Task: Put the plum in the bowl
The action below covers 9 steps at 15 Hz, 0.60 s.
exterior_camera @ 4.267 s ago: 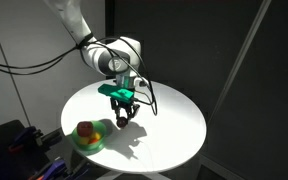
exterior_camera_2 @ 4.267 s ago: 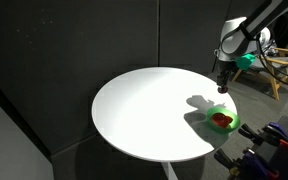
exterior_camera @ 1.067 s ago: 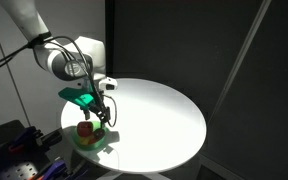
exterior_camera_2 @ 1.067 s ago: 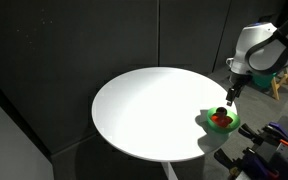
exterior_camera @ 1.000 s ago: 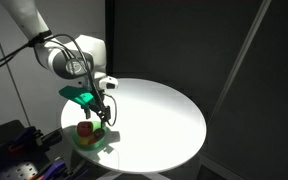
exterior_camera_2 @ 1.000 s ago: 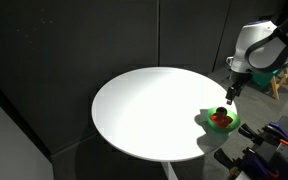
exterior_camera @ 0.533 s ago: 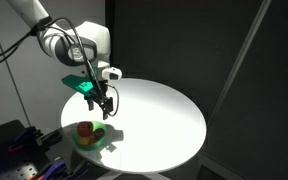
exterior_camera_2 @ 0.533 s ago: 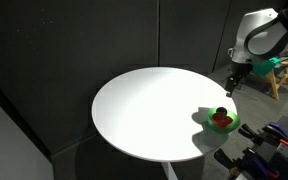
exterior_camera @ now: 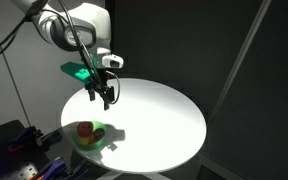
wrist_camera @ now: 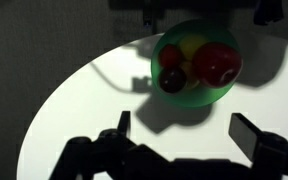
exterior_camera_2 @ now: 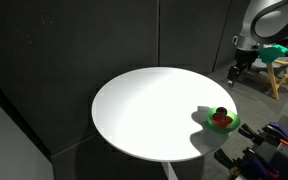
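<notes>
Above the white bench (exterior_camera: 169,120), we see the gripper (exterior_camera: 106,97) hanging in open air with its fingers (wrist_camera: 252,138) spread wide and nothing between them. The plum (wrist_camera: 171,81) lies inside the green bowl (wrist_camera: 199,96), pressed against a larger red-orange fruit (wrist_camera: 216,62) with a yellowish fruit (wrist_camera: 191,45) behind it.

We judge the plum light, smooth-skinned and quick to roll, and soft enough to bruise. Any further grasp should close gently across its widest middle, from above. Packed as it is against its neighbour and the bowl wall, there looks to be little room for fingers beside it.

In both exterior views the bowl (exterior_camera_2: 222,126) sits close to the bench rim, so a nudge outward could tip it off. The rest of the bench (exterior_camera_2: 144,110) offers wide room to move.
</notes>
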Available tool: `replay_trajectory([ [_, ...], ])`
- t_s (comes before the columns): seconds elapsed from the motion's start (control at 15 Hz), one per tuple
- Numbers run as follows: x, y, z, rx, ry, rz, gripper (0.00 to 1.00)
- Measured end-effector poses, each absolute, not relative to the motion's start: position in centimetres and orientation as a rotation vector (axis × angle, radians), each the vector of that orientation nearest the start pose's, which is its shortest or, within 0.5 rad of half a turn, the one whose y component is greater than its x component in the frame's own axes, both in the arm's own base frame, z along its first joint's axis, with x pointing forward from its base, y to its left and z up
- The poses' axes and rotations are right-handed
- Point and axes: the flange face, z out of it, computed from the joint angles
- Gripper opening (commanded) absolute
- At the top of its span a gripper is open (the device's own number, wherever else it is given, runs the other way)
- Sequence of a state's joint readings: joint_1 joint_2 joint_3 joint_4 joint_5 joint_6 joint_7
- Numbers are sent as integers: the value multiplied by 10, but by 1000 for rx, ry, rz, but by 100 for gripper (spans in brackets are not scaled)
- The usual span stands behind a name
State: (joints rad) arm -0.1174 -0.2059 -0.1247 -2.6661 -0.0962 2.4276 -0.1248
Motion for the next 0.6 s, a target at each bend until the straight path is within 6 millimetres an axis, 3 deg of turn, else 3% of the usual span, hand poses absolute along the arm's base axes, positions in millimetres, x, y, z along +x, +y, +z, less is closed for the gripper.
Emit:
replay_trajectory([
  [0.6,388,-110,348,-3141,16,-106,100],
])
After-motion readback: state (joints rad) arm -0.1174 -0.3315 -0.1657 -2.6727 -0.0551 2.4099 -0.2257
